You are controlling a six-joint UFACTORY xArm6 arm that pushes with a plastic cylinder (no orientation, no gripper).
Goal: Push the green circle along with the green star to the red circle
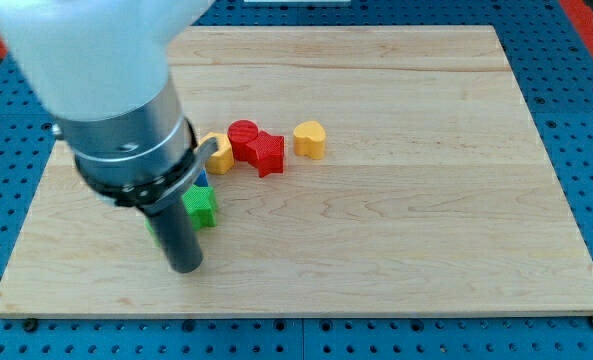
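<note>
camera view:
table (396, 230): pale wooden board on a blue pegboard; all blocks sit in its left half.
red circle (243, 134): the goal block, left of centre toward the far edge, touching the red star (267, 153) on its near right side.
yellow blocks: one (217, 152) just left of the red circle, shape partly hidden; a yellow heart (310, 139) to the right of the red pair, a little apart.
green star (202, 207): nearer the left edge and the near edge than the red circle, half hidden by the arm.
green circle: not clearly shown; a green sliver (152, 226) at the rod's left may be it, cannot tell.
blue block (202, 178): small sliver above the green star, shape unreadable.
my tip (185, 268): on the table just below and left of the green star, on the side away from the red circle, which suits a push up and to the right.
arm pose: rod close to upright, wide grey collar and white body above it, filling the top left corner.
fingers: none; the rod holds nothing.
</note>
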